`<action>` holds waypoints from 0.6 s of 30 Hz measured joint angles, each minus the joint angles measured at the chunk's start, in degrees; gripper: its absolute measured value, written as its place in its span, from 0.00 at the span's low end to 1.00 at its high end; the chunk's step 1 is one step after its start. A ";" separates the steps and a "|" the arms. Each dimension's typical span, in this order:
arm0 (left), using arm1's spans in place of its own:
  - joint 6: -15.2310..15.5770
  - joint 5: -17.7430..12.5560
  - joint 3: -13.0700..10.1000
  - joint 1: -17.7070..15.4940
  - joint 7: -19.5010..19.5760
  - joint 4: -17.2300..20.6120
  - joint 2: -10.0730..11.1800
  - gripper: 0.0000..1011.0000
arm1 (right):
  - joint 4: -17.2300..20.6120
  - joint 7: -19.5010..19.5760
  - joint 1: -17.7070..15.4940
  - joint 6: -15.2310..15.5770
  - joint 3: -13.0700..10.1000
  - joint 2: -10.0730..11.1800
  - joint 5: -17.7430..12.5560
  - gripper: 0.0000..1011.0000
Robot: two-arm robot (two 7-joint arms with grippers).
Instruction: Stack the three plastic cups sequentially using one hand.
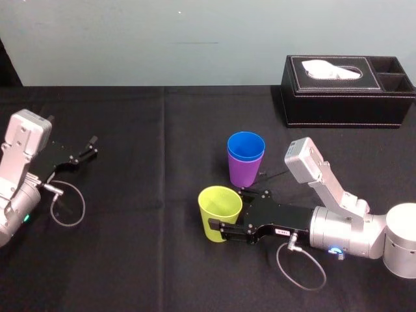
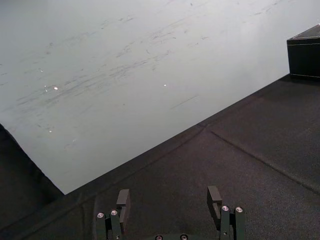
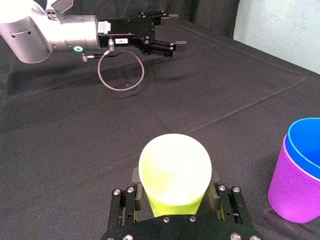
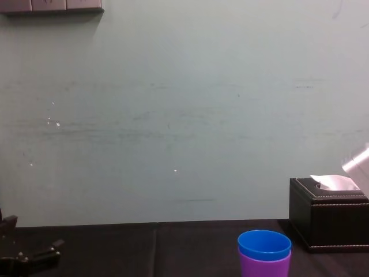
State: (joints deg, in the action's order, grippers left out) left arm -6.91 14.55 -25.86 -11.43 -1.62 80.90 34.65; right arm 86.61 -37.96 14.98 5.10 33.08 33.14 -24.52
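The yellow-green cup (image 1: pixel 220 211) (image 3: pixel 175 175) stands upright on the black table, in front and to the left of the other two. My right gripper (image 1: pixel 229 211) (image 3: pixel 175 182) reaches in low from the right, one finger against each side of the cup's lower wall. The blue cup (image 1: pixel 246 145) (image 3: pixel 306 145) (image 4: pixel 264 244) sits nested inside the purple cup (image 1: pixel 243 173) (image 3: pixel 295 195) (image 4: pixel 264 266), a short way behind. My left gripper (image 1: pixel 88 147) (image 2: pixel 169 199) (image 3: pixel 170 44) rests far off at the table's left, open and holding nothing.
A black tissue box (image 1: pixel 348 91) (image 4: pixel 328 222) (image 2: pixel 304 55) stands at the back right against the pale wall. Black cloth (image 1: pixel 149 247) covers the table, with bare room between the two arms and in front of the cups.
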 joint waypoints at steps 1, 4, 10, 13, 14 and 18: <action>0.00 0.00 0.00 0.00 0.00 0.00 0.00 1.00 | 0.00 0.00 -0.01 0.00 -0.01 0.00 0.00 0.73; 0.00 0.00 0.00 0.00 0.00 0.00 0.00 1.00 | 0.01 0.01 -0.02 -0.02 -0.02 0.00 0.00 0.73; 0.00 0.00 0.00 0.00 0.00 0.00 0.00 1.00 | 0.01 0.04 -0.03 -0.05 -0.04 0.00 0.00 0.73; 0.00 0.00 0.00 0.00 0.00 0.00 0.00 1.00 | 0.01 0.05 -0.03 -0.05 -0.04 0.00 0.00 0.73; 0.00 0.00 0.00 0.00 0.00 0.00 0.00 1.00 | 0.01 0.06 -0.03 -0.05 -0.04 0.00 0.00 0.73; 0.00 0.00 0.00 0.00 0.00 0.00 0.00 1.00 | 0.01 0.07 -0.03 -0.05 -0.04 0.00 0.00 0.73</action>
State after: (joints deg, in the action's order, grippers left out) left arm -6.91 14.55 -25.86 -11.43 -1.62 80.90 34.65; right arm 86.62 -37.89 14.95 5.04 33.04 33.14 -24.51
